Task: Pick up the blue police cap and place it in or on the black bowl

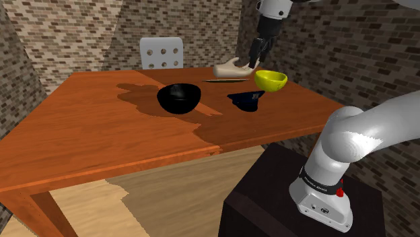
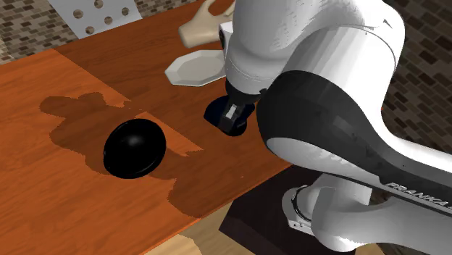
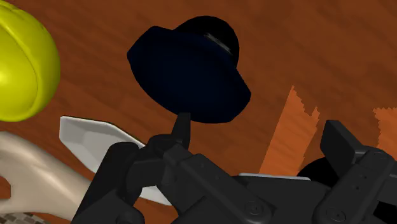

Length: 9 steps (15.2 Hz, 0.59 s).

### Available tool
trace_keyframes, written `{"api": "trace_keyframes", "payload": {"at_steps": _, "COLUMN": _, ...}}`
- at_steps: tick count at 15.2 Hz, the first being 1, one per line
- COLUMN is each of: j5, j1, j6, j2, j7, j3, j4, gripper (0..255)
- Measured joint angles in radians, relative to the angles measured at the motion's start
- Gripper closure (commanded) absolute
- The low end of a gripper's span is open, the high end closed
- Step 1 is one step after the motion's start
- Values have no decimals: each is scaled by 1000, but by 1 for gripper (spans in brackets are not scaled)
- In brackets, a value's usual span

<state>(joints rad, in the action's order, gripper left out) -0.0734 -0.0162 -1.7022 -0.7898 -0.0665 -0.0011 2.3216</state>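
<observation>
- While the gripper (image 1: 257, 59) hangs in the air over the far part of the bench (image 1: 101, 141), its two black fingers (image 3: 182, 124) stand apart w/ nothing between them: wide, holding nothing.
- Police cap (image 3: 191, 70): very dark navy, nearly black, matte. It has a rounded crown over a broad flared edge, w/ a small grey mark near the top.
- The cap lies on the bench, not touched. In the wrist view it sits just beyond the tip of one finger.
- In the shoulder view the cap is btw. the black bowl (image 1: 180, 98) and the yellow bowl (image 1: 271, 81). It is close in front of the yellow one and apart from the black one.
- Black bowl: round, deep, glossy, w/ faint highlights on its wall. It stands upright near the bench's middle.
- Yellow bowl: bright yellow-green, smooth and rounded. A curved ridge runs across its outside in the wrist view.
- Plate (image 2: 194, 69): white, flat and thin, w/ angled corners, lying on the bench near the cap.
- Beige thing (image 1: 233, 69): smooth, lumpy, pale tan, beside the plate; can't tell what it is.
- Bench: reddish-brown wood, smooth, w/ a thick front edge. A darker shadow patch spreads around the black bowl, and brighter orange areas lie toward the near side.
- Room: grey-brown brick walls all round.
- A white chair back (image 1: 161, 52) pierced w/ round holes stands behind the far edge.
- The floor (image 1: 155, 202) is light wood.
- The dark box stand (image 1: 269, 202) is at the shoulder view's lower right.
</observation>
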Motion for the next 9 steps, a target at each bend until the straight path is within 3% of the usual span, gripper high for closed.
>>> {"api": "trace_keyframes", "payload": {"at_steps": 2, "j5": -19, "j1": 1, "j6": -29, "j2": -19, "j7": 11, "j3": 25, "j4": 33, "gripper": 0}}
{"api": "trace_keyframes", "payload": {"at_steps": 4, "j5": -92, "j1": -3, "j6": -135, "j2": -77, "j7": 43, "j3": 101, "j4": 144, "gripper": 0}}
{"api": "trace_keyframes", "payload": {"at_steps": 9, "j5": -331, "j1": -38, "j6": -455, "j2": -194, "j7": 223, "j3": 375, "j4": 447, "gripper": 0}}
